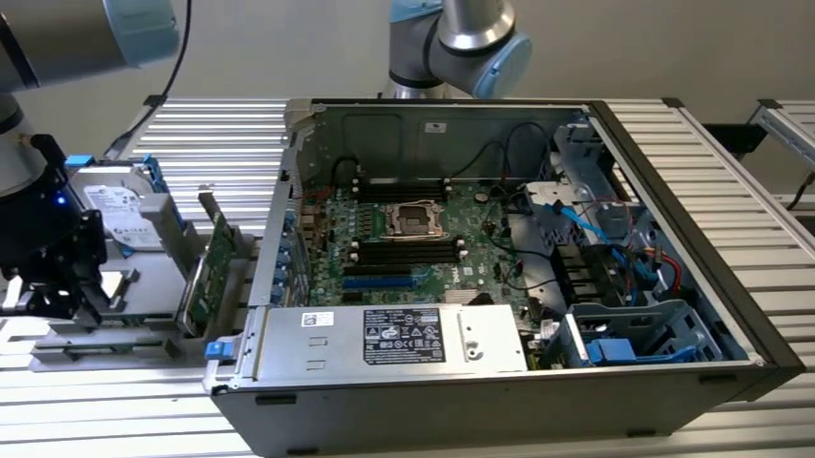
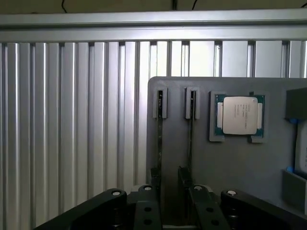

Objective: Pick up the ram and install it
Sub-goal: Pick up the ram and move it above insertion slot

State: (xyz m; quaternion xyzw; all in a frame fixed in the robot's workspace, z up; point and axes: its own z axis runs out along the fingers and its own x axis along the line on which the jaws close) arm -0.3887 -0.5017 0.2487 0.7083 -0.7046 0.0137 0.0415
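Two ram sticks [image 2: 159,129] edge-on in tray [image 2: 230,163]; gripper [image 2: 170,178] close by, jaws apart, empty; pick-up step, needs centring over one stick.

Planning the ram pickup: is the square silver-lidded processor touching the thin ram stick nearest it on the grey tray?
Apart. The wrist view shows bare grey tray between the square silver-lidded processor and the thin ram stick nearest it.
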